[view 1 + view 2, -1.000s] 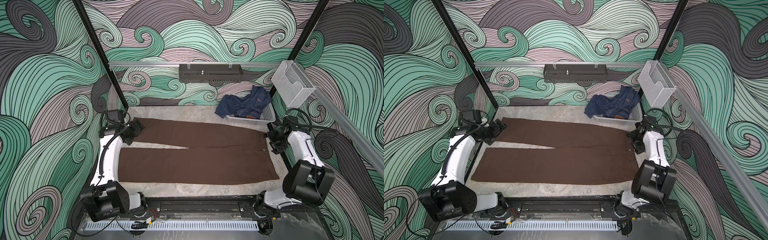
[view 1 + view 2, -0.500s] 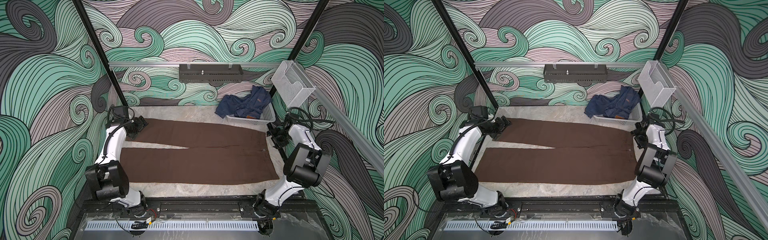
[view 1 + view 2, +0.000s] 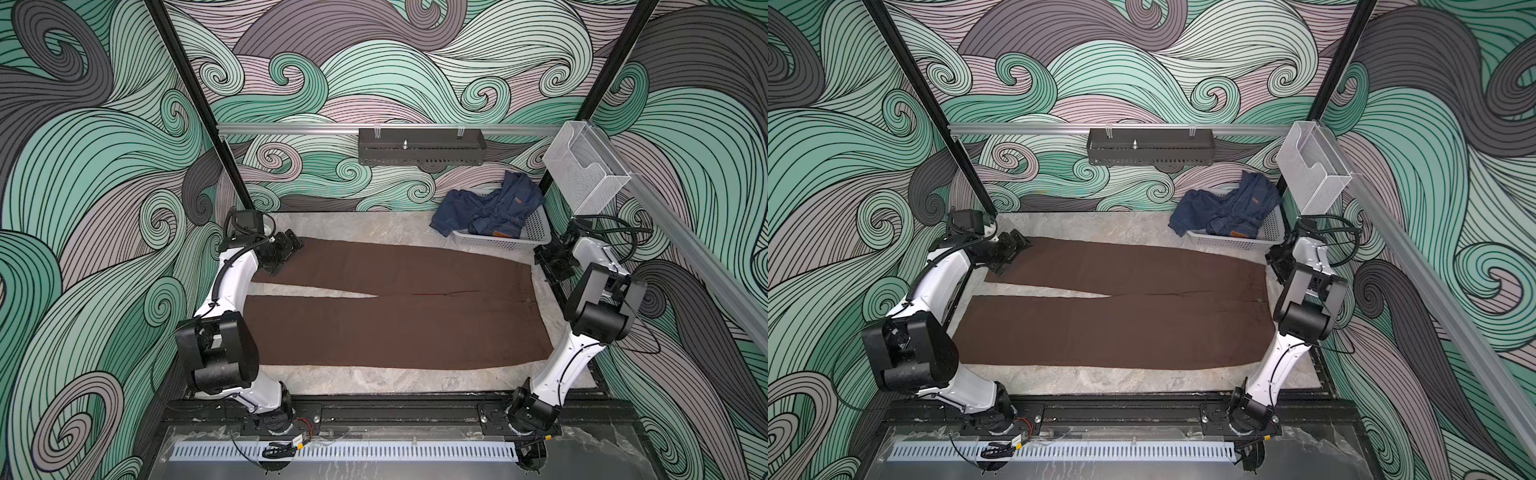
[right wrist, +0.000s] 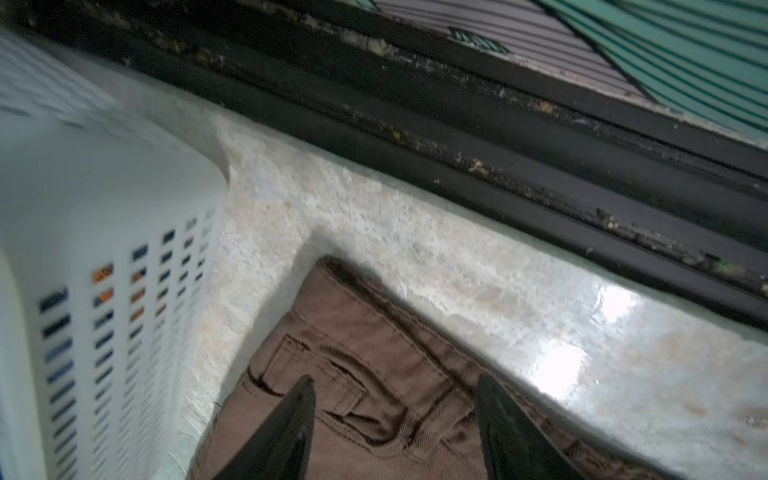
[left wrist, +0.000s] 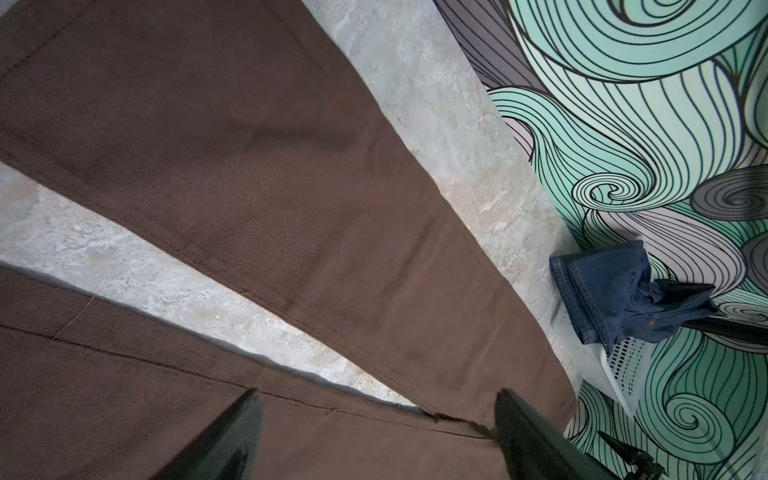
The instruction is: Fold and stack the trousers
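You get even, diffuse light in both top views: sharp, soft shadows only, posts splay outward at the edges. Your right wrist view is softer: basket smeared by blur, hard white glare on the table, trousers look washed-out. Left wrist view is crisp, weave readable, thin shadow along the leg edge.

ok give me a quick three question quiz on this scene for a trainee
1. True or false: the trousers are already folded in half.
2. Where do the denim garments sit? A in the white basket; B on top of the trousers; C under the trousers.
3. Fill in: the right pincer stands open over the trousers' ____ corner.
Key: 1 false, they lie flat with the legs side by side. 2 A. 3 waistband, the corner beside the basket.
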Controlling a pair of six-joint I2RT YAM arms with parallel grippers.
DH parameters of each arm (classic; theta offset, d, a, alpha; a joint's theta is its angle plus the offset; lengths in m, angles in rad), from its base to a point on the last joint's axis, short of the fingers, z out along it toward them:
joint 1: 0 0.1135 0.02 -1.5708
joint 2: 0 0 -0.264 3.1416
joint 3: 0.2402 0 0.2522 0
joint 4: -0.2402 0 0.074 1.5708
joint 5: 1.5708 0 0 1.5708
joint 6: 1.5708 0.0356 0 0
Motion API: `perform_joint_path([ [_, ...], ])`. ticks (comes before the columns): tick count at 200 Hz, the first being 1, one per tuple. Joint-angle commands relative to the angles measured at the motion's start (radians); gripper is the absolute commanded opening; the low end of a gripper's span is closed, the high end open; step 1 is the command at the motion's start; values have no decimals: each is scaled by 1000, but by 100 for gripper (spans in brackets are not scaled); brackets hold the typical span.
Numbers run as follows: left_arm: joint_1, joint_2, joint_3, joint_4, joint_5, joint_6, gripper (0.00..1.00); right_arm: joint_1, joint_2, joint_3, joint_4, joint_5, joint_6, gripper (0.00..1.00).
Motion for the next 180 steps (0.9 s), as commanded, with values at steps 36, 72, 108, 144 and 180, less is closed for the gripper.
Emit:
perform_joint_path([
  [36, -12, 10, 59, -9, 19, 21, 89, 66, 121, 136, 27, -27, -15, 55],
  [72, -12, 12, 55, -5, 23, 23, 89, 103, 165, 172, 15, -26, -4, 54],
  [108, -13, 4, 53, 0, 24, 20, 89, 139, 146, 122, 17, -40, 13, 53],
  [144, -10, -5, 50, 0, 23, 18, 90, 191, -44, -51, 78, 47, 47, 58],
  [180, -9, -9, 43, 6, 14, 18, 89, 238, -175, -199, 104, 83, 60, 62],
])
